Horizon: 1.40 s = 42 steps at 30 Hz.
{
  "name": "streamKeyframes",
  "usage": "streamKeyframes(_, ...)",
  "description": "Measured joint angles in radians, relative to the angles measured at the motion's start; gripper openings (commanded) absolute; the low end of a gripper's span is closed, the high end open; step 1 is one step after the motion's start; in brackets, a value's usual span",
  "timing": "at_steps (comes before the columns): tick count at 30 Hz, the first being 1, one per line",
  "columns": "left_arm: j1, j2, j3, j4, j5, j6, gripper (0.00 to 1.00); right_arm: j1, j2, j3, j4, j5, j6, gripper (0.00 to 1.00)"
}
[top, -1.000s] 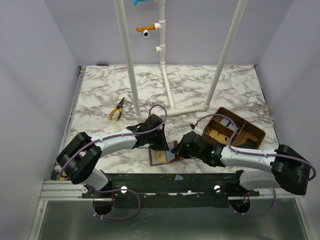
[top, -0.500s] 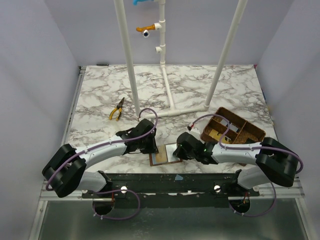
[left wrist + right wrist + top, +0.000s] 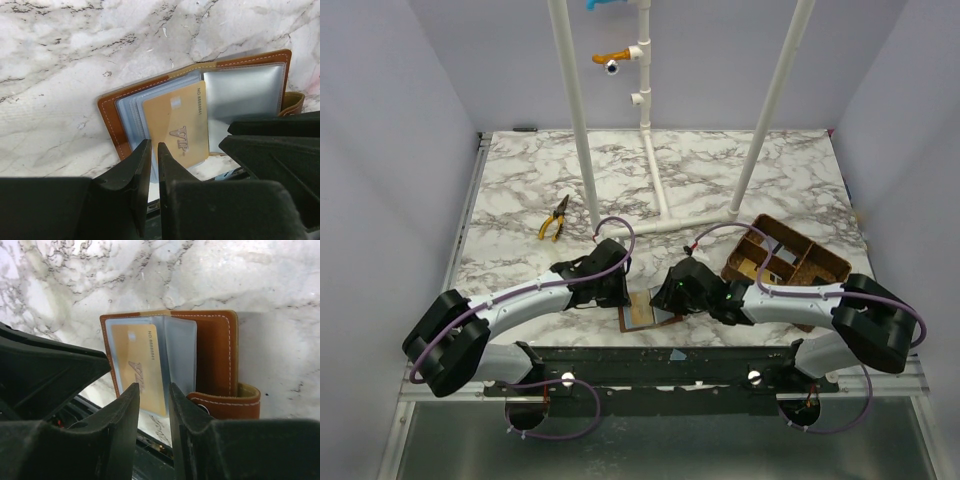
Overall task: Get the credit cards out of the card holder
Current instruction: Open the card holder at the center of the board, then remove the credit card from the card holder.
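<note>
The brown leather card holder (image 3: 624, 318) lies open on the marble near the table's front edge. It also shows in the left wrist view (image 3: 111, 115) and the right wrist view (image 3: 218, 355). A yellowish VIP card (image 3: 176, 125) sticks partly out of a blue-grey clear pocket, also seen from the right wrist (image 3: 140, 360). No other card shows clearly. My left gripper (image 3: 154, 149) is shut with nothing between the jaws, at the holder's near-left edge (image 3: 618, 292). My right gripper (image 3: 153, 390) is narrowly open over the card's protruding end (image 3: 672, 293), beside the snap tab (image 3: 225, 407).
A brown woven divided basket (image 3: 785, 262) stands right of the card holder. Yellow-handled pliers (image 3: 555, 218) lie at the left rear. A white pipe frame (image 3: 655, 190) stands mid-table. The front table edge and dark rail run just below the holder.
My left gripper has moved down and left, off the holder to its left edge. My right gripper has barely moved, still at the holder.
</note>
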Motion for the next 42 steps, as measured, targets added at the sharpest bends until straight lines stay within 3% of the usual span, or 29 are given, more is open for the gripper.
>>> streamKeyframes(25, 0.000, 0.060, 0.011, 0.019, 0.005, 0.019, 0.11, -0.090, 0.084, -0.066, 0.206, -0.203, 0.005, 0.32)
streamKeyframes(42, 0.000, 0.130, 0.060, 0.026, 0.011, 0.031, 0.09, -0.194, 0.114, -0.210, 0.462, -0.351, 0.082, 0.23)
